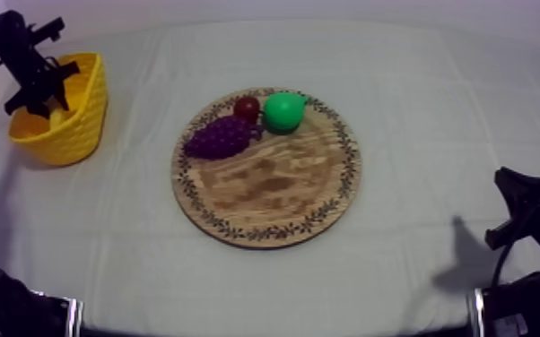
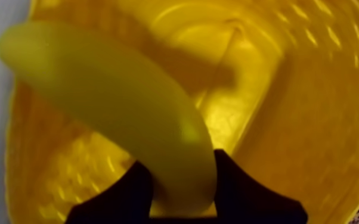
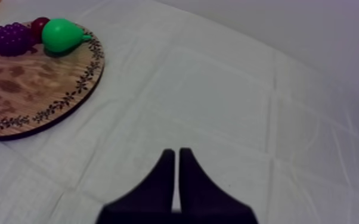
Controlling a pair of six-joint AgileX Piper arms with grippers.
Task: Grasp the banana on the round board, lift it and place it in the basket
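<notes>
1. Left gripper (image 2: 180, 164) is letting go of the banana (image 2: 110, 101) near one end, with a black finger on each side of it.
2. It hangs over the yellow basket (image 1: 72, 134) at the table's far left. The banana stretches across the basket's inside, and I cannot tell whether it touches the bottom.
3. Right gripper (image 3: 177, 156) sits low at the right over the bare cloth (image 3: 229, 89), fingers clenched together on nothing.
4. At the far edge of the wooden board (image 1: 265, 193), mid-table, the bunch of grapes (image 1: 220, 136), small red fruit (image 1: 247, 108) and pear (image 1: 283, 111) cluster together.
</notes>
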